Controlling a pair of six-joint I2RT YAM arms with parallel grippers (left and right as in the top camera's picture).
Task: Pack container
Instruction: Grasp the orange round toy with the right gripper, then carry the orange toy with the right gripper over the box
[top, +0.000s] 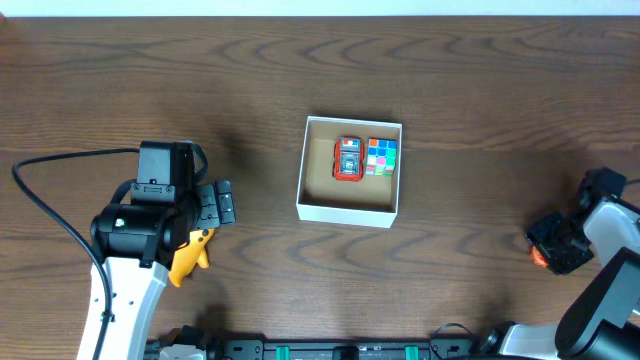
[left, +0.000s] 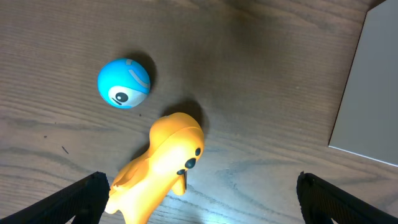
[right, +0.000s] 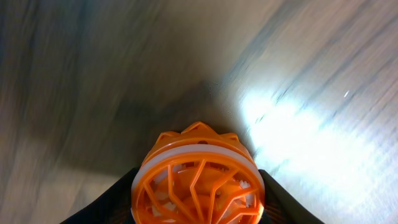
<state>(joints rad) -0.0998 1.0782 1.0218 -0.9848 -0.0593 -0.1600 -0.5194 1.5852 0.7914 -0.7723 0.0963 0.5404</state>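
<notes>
The container (top: 347, 209) is a white-walled box with a brown inside at the table's middle. A red toy car (top: 348, 159) and a colourful cube (top: 381, 157) lie in it. Its white wall shows at the right of the left wrist view (left: 367, 93). My left gripper (left: 199, 199) is open above a yellow toy (left: 158, 168) lying on the table, also seen in the overhead view (top: 190, 255). A blue ball with an eye (left: 124, 83) lies just beyond it. My right gripper (right: 198, 199) is shut on an orange lattice ball (right: 198, 180) at the table's right side (top: 540, 257).
A black cable (top: 50, 200) loops from the left arm over the table's left part. The table's front edge holds black fixtures (top: 330, 350).
</notes>
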